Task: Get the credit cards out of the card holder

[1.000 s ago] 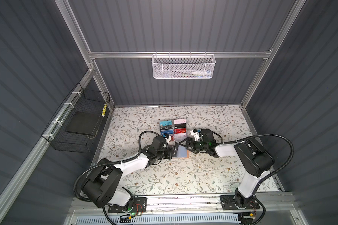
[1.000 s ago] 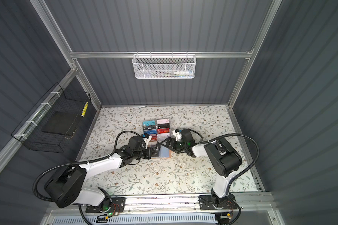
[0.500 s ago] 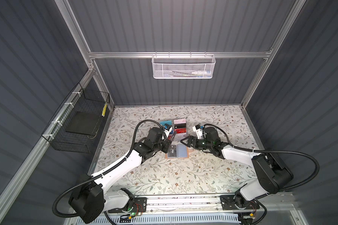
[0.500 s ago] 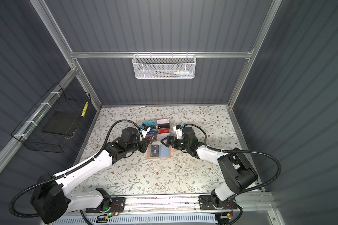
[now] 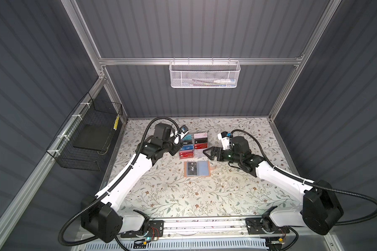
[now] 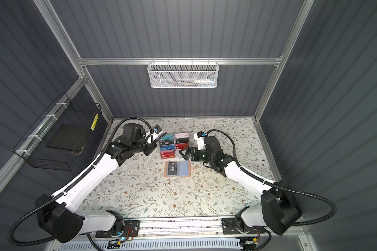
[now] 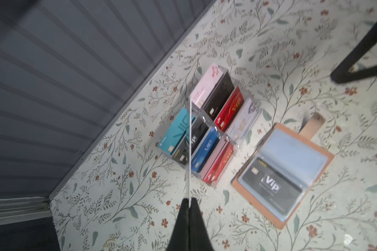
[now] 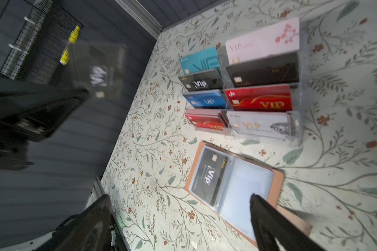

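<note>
Left-wrist view: L fingers [image 7: 184, 219] pressed together on a black credit card [image 7: 190, 141], seen edge-on as a thin pale line. The right-wrist view shows the same card face-on w/ "Vip" lettering, lifted clear of the tabletop [image 5: 183, 195]. Card holder [image 7: 292, 150] lies open and flat on the tabletop; all places below are rel. to it.

- Its L half (both top views): second black card [image 5: 192, 169], seated under the clear pocket page.
- Its R half: blank grey-blue page, no card seen.
- Just behind it, toward the back wall: acrylic rack [image 8: 295, 128], tiers filled w/ teal, black, blue, red, pink and white cards.
- Off its far-L corner: the held card.
- Off its far-R corner: R fingers [image 8: 268, 223], spread wide, nothing btwn them. No contact w/ the holder.

Step in hand (judged): one card is out and in transit, prob. bound for a rack slot; one is left to pull.

Next move calls for: lining the held card's long edge up w/ a tier and lowering it before release. After that, R fingers pin the blank page while L fingers take the remaining card's exposed edge and slide it out along the pocket. The card is thin and flat, so a shallow approach is needed.
</note>
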Controlling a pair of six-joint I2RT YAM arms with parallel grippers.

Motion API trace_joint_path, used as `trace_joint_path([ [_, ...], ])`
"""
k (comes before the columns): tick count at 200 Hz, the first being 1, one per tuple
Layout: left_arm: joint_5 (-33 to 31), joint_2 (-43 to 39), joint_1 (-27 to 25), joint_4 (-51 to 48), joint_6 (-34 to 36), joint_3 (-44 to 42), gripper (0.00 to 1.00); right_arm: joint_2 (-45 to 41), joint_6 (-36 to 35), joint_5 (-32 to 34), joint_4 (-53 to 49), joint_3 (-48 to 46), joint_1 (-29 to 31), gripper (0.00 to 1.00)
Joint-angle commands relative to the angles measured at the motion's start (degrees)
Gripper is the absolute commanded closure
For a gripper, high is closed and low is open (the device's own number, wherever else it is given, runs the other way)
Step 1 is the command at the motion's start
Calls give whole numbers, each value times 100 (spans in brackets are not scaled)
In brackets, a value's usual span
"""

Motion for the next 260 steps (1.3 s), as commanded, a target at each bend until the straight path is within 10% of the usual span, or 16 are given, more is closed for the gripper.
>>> trace_joint_path([
  [1,-52,268,-5,-385,1107,187,100,-42,-489,617,-649,611,142,1],
  [260,1278,2727,737,-1813,3203,2106,100,360,-1629,1812,10,46,647,1],
])
